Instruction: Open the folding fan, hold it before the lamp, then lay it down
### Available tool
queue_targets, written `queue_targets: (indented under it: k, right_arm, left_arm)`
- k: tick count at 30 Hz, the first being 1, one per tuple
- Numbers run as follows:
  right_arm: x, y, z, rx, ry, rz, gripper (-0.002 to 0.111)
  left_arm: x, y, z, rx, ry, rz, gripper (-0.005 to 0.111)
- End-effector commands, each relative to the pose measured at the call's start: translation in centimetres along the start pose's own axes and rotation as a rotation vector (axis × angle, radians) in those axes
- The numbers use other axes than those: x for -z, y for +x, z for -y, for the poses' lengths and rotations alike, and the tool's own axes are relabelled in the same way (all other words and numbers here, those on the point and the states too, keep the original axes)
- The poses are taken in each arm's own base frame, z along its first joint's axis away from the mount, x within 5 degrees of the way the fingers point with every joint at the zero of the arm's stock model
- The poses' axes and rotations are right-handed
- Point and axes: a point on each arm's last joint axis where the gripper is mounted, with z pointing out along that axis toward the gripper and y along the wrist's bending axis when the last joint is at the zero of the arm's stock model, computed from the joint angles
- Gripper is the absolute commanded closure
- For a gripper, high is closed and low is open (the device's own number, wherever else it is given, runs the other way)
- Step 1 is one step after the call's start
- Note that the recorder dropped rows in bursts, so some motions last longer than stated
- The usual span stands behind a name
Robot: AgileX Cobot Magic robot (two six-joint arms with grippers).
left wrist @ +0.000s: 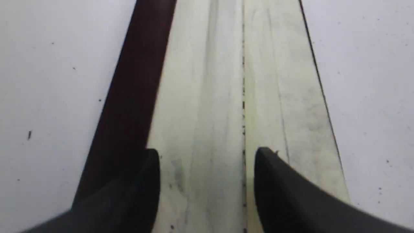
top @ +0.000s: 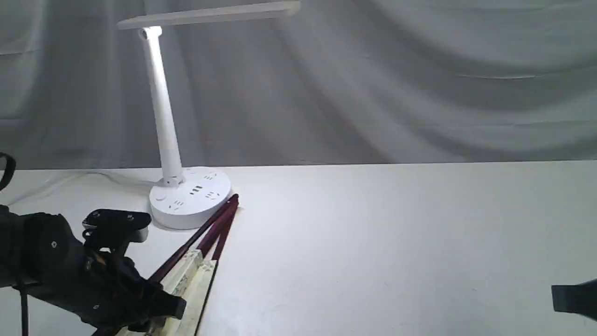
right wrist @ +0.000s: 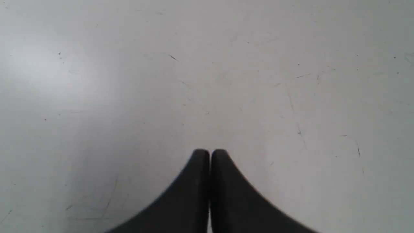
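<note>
One white table [top: 396, 242] is carrying the whole scene, most of it sitting bare.

Far left: the lamp [top: 161, 116] is standing upright, its round base resting on the table and its bar reaching out overhead.

Below it, the folding fan [top: 191, 277] is lying flat on the table, not raised. Its pivot end is sitting just beside the lamp base, possibly touching it. Its paper end is pointing toward the near left edge. The ribs are parting only slightly, and the leaf is showing a few pleats, not a full spread.

Over the paper end, the left gripper [left wrist: 207, 155] is hanging with its jaws standing apart. Cream leaf is showing between the fingers and running past one of them, and the maroon guard [left wrist: 129, 97] is passing under the other. As far as I can judge, nothing is being clamped.

Well apart from the fan, the right gripper [right wrist: 210, 153] is pointing at bare table, jaws pressed together and holding nothing.

Progress, as a judgement: nothing is being held before the lamp, and the fan is not looking opened. Either opening is just beginning, leaving all three steps, or this is the laying down, leaving only the retreat. The frames are not settling which.
</note>
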Motion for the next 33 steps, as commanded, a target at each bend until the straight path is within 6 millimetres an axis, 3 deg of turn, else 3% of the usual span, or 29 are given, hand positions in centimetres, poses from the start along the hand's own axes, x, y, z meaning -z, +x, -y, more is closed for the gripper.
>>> queue_targets:
  k: [1, 4, 11, 15, 23, 29, 33]
  right_arm:
    - [0.1, -0.3, -0.1, -0.004, -0.005, 0.014, 0.108]
    - [0.1, -0.3, -0.1, -0.004, -0.005, 0.014, 0.108]
    - [0.1, -0.3, -0.1, -0.005, -0.005, 0.012, 0.108]
    - [0.1, -0.1, -0.1, -0.004, -0.005, -0.005, 0.108]
    - [0.1, -0.1, -0.1, -0.004, -0.005, -0.005, 0.108]
    - [0.1, -0.1, -0.1, -0.004, -0.005, -0.005, 0.108]
    - [0.1, -0.1, -0.1, -0.004, -0.005, -0.005, 0.108]
  left_arm:
    - [-0.1, -0.3, 0.1, -0.069, -0.003, 0.014, 0.059]
    - [-0.1, -0.3, 0.1, -0.115, -0.006, 0.023, 0.06]
    - [-0.9, -0.2, 2.2, -0.279, 0.008, 0.038, 0.07]
    - [-1.8, 0.0, 2.0, -0.249, -0.001, 0.037, 0.07]
    - [-1.8, -0.4, 1.7, -0.212, -0.015, 0.076, 0.07]
    - [-1.8, -0.4, 1.5, -0.521, -0.045, 0.072, 0.07]
    - [-1.9, -0.5, 1.7, -0.574, -0.05, 0.085, 0.07]
